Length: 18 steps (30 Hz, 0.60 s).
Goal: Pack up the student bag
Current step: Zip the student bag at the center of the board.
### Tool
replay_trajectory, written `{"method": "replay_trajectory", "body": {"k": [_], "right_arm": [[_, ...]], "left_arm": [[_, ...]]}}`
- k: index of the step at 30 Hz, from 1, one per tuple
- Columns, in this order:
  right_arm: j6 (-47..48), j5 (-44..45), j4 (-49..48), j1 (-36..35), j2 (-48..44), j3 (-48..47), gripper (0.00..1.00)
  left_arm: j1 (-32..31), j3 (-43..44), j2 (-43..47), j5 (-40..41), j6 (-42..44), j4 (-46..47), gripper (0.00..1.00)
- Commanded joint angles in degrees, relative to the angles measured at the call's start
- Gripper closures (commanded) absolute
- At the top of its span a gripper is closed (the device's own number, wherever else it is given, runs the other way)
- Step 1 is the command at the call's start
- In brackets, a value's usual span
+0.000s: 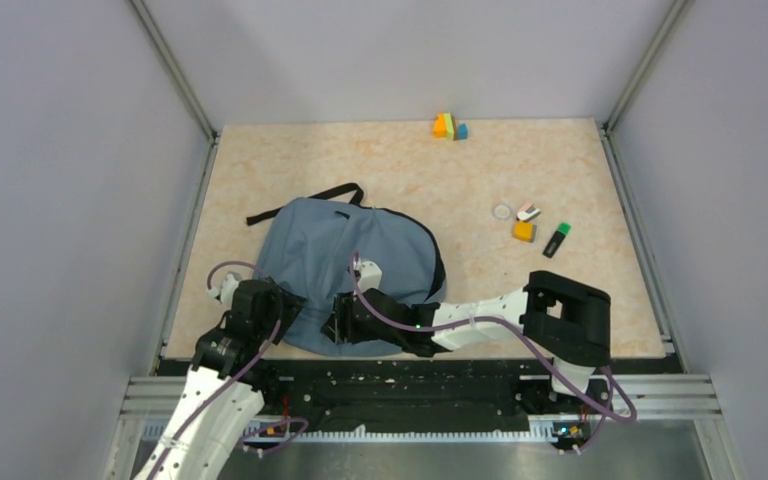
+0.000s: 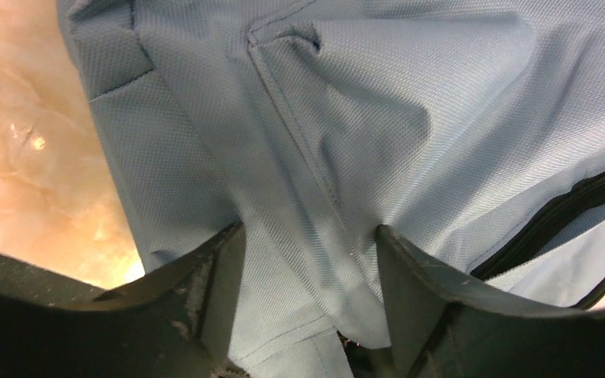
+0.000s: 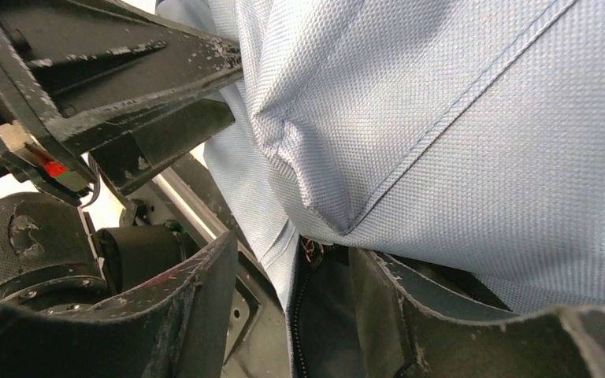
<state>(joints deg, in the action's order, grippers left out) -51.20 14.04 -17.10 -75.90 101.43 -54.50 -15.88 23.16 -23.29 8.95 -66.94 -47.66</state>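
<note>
Left gripper (image 2: 309,232) and right gripper (image 3: 295,248), table's (image 1: 410,170) near edge: jaws parted astride student bag (image 1: 350,255), nothing clamped. Soft, probably limp; pinch seams.

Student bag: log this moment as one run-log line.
student bag flat on table | left gripper straddling fabric | right gripper open at edge

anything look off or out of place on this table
Nothing is spilled or broken. The student bag lies flat, its fabric bunched between the fingers of the left pincer. A green marker, an orange block and a white ring lie loose to its right, none packed.
</note>
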Motion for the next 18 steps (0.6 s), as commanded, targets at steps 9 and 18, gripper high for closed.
{"method": "replay_trajectory", "body": {"k": [9, 18], "right_arm": [[1.93, 4.47, -5.55, 1.34, 2.2, -2.05, 0.76], [3.9, 7.36, -5.42, 1.51, -5.07, 5.98, 1.0]], "left_arm": [[0.01, -4.0, -2.44, -0.83, 0.24, 6.26, 0.59], [0.11, -3.77, -7.65, 1.95, 3.86, 15.05, 1.0]]}}
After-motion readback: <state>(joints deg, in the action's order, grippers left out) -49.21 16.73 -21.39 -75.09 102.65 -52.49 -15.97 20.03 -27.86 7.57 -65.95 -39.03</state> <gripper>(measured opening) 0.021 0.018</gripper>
